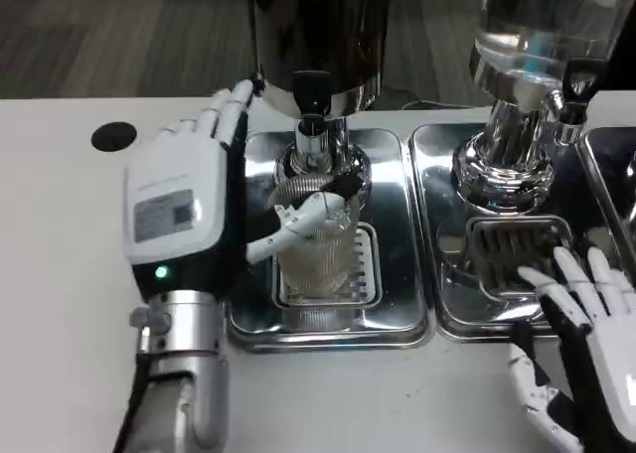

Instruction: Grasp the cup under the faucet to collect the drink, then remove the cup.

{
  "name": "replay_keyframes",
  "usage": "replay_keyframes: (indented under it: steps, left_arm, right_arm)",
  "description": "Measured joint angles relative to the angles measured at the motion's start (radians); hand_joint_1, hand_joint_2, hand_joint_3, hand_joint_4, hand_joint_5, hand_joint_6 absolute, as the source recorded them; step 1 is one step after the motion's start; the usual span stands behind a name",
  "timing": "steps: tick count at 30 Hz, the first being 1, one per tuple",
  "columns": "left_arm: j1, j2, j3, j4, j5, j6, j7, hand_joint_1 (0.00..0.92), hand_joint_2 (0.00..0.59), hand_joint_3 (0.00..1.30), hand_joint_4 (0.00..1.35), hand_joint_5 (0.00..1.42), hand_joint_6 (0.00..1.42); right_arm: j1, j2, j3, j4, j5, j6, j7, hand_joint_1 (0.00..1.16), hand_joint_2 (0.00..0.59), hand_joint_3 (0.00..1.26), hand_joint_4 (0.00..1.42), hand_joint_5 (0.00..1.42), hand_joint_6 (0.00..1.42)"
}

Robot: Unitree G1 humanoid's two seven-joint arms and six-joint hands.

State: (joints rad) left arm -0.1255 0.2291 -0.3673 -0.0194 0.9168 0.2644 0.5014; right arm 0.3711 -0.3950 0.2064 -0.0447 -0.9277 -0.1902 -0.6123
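Cup first: the clear ribbed plastic cup (316, 259) stands on the slotted metal grate (363, 269) under the black-knobbed silver faucet (312, 110) of the dark drink tank on the left, and we think it is light, thin, slippery and easy to squash, so we should hold it gently around its middle. Our left hand (184, 200) is open with its thumb reaching toward that cup, while our right hand (586, 314) rests near the right tray (437, 225) with fingers spread, holding nothing. We cannot tell if any drink is in the cup yet, but the clear tank (542, 21) on the far right looks filled with something clear.

Cup (316, 249) on tray (397, 329), under faucet (312, 110)
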Motion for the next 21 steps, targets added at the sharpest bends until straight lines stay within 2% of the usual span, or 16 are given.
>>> replay_keyframes:
  steps: [7,14,21]
  left_arm:
    - [0.053,0.046,0.025,-0.093,-0.011,-0.099,-0.024,0.0,0.044,0.15,0.08,0.25,0.24]
    - [0.038,0.067,0.03,-0.138,-0.009,-0.181,-0.096,0.0,0.072,0.24,0.15,0.28,0.26]
    - [0.028,0.038,0.016,-0.138,0.033,-0.185,-0.119,0.0,0.079,0.26,0.15,0.27,0.24]
  right_arm:
    - [0.004,0.002,0.008,-0.018,-0.028,0.027,0.007,0.14,0.522,0.22,0.06,0.0,0.06]
    - [0.03,0.003,0.016,-0.04,-0.03,0.033,0.007,0.13,0.518,0.22,0.07,0.0,0.06]
    - [0.056,0.003,0.014,-0.053,-0.029,0.033,0.007,0.1,0.525,0.23,0.07,0.0,0.06]
